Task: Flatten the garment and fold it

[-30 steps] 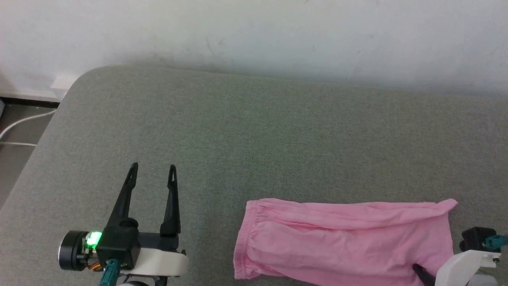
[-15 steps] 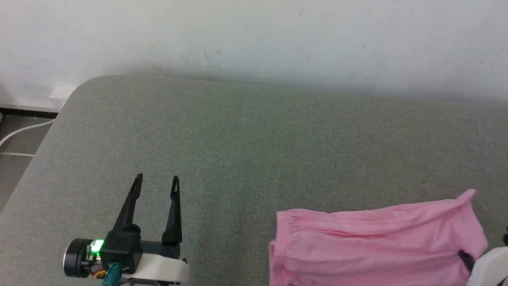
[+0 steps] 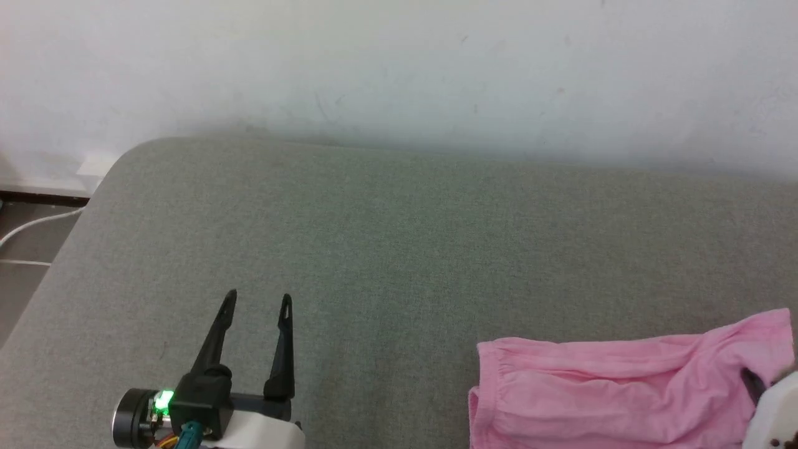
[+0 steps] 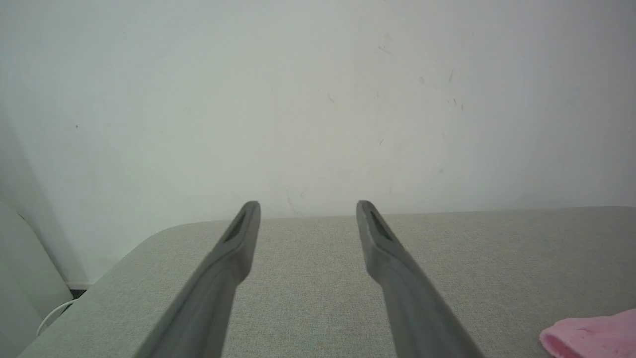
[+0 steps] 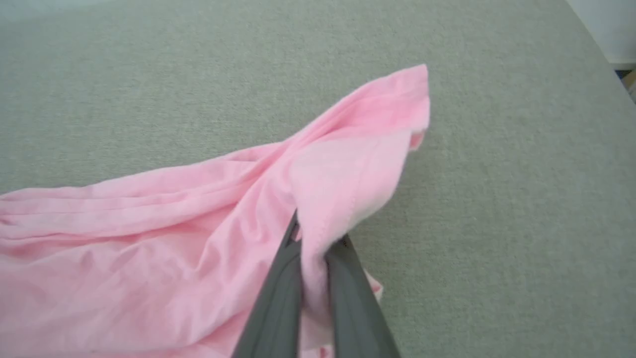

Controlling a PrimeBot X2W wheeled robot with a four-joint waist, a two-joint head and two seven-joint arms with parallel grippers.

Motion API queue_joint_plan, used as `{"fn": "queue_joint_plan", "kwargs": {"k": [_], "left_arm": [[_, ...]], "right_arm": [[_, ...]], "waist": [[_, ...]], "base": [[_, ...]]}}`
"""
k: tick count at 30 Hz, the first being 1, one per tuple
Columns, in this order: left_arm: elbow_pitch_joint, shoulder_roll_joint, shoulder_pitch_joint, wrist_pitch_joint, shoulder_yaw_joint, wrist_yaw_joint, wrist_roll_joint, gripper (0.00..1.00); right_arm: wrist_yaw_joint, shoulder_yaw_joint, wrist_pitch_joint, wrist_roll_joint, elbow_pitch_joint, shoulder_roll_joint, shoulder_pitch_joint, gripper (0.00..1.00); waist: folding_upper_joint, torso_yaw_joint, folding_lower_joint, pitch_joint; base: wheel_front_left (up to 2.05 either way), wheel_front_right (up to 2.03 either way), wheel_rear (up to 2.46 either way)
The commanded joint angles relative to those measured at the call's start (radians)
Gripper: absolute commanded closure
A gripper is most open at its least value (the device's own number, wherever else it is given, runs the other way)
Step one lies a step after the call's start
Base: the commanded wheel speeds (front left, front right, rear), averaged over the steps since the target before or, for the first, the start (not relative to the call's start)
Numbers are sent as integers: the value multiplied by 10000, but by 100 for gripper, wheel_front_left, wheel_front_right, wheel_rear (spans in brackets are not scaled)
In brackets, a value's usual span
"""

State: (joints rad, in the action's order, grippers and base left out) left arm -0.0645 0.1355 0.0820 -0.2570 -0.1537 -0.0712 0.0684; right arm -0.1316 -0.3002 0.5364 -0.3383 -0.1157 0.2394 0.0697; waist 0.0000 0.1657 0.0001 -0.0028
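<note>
Head view: pink garment point(image 3: 623, 386) lies at lower right of a grey upholstered surface point(image 3: 399, 237), w/ its gathered waistband end toward the middle and its far corner raised. A pale wall point(image 3: 399, 62) is behind. Right wrist view: right gripper point(image 5: 318, 233) has its two dark fingers closed tight on a fold of thin fabric near a stitched hem, prob. a leg opening. The cloth is lifted there into a peak and the rest trails off flat and creased. The left gripper point(image 3: 259, 296) sits at lower left, well apart from the garment, fingers spread wide w/ nothing btwn them. Its wrist view shows bare surface and just a pink edge at the far right. Judgement: this looks like the flattening stage, w/ one end held to draw the shorts out. To do it well, lift the held end a little and pull along the garment's length, so the creases run out instead of bunching. Thin fabric may slip from a small pinch, so avoid jerks. Left gripper prob. needs to take the waistband end so both ends get tension before any fold.
</note>
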Motion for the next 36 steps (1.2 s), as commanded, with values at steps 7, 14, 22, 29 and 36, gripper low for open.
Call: {"fn": "queue_joint_plan", "kwargs": {"k": [7, 14, 22, 29, 36], "left_arm": [[17, -135, 197, -47, 128, 148, -110, 0], [-42, -232, 249, -47, 200, 220, -139, 0], [-33, -293, 180, -47, 281, 373, -149, 0], [67, -366, 24, -47, 262, 512, -184, 0], [186, -437, -90, -47, 258, 579, -198, 0]], "right_arm": [[9, 1476, 862, -548, 2207, -246, 439, 100], [9, 2991, 1487, -1003, 3081, -964, 267, 100], [9, 4421, 1280, -896, 1982, -1416, -185, 100], [9, 5633, 723, -342, 505, -1172, -769, 100], [9, 6855, 158, 226, -721, -698, -1309, 0]], "waist": [[0, -40, -1, -335], [0, 135, -1, -380], [0, 603, -1, -259], [0, 963, -1, -4], [0, 1073, -1, 115]], "base": [[0, 0, 0], [0, 0, 0], [0, 0, 0], [0, 0, 0], [0, 0, 0]]}}
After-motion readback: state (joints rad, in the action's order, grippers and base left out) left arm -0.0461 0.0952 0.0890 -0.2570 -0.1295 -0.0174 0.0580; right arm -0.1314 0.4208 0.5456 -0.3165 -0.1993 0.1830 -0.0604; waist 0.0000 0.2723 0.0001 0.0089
